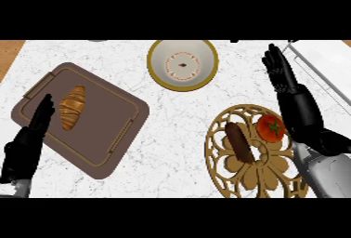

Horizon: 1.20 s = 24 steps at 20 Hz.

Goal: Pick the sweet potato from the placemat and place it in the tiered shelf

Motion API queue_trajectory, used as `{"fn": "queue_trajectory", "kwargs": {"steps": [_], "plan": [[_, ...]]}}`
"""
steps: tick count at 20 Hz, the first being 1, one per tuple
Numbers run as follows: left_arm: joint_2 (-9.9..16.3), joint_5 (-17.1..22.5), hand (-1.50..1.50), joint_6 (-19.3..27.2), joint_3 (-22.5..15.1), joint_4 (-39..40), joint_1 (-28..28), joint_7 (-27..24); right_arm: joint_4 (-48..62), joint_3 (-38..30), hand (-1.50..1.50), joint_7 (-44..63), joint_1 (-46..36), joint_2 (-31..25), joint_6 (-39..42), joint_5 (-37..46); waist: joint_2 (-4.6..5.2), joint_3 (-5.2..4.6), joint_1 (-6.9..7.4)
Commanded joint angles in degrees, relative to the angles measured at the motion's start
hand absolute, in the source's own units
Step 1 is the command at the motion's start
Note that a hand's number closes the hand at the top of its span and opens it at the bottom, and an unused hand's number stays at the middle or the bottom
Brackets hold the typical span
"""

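Marbled counter [171, 121]; oblong sweet potato [239, 142] on openwork placemat [226, 172]

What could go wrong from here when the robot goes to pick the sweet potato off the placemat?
1. The tomato lies right beside the sweet potato on the placemat, so the right hand, open and extended past them, may knock it and set it rolling.
2. The placemat is openwork; fingertips might catch in its cutouts.
3. Only white rails at the right edge show, perhaps the shelf, so the placing spot is largely out of view.
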Motion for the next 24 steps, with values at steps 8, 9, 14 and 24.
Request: {"fn": "queue_trajectory", "kwargs": {"steps": [8,9,14,24], "plan": [[-8.1,2.2,0.00,-3.7,-4.9,1.0,-5.6,-2.0,-2.8,-5.0,1.50,13.5,-0.8,16.8,-6.9,-14.7,-1.19,2.14,-1.59],[-7.2,1.5,0.00,-3.3,-4.5,1.2,-5.2,-1.7,7.1,0.9,1.50,14.4,-1.1,-13.8,-5.1,17.7,-2.44,-1.99,-4.70],[-10.4,1.7,0.00,-4.4,-6.2,3.9,-8.6,-1.3,9.0,-1.9,-1.50,9.7,5.0,-7.5,-25.8,28.8,-2.35,0.30,-1.64],[-11.6,1.4,0.00,-9.0,-4.6,8.5,-10.4,-3.9,-3.3,1.4,-1.50,13.2,11.7,-12.4,-11.2,25.7,-2.56,0.17,0.41]]}}
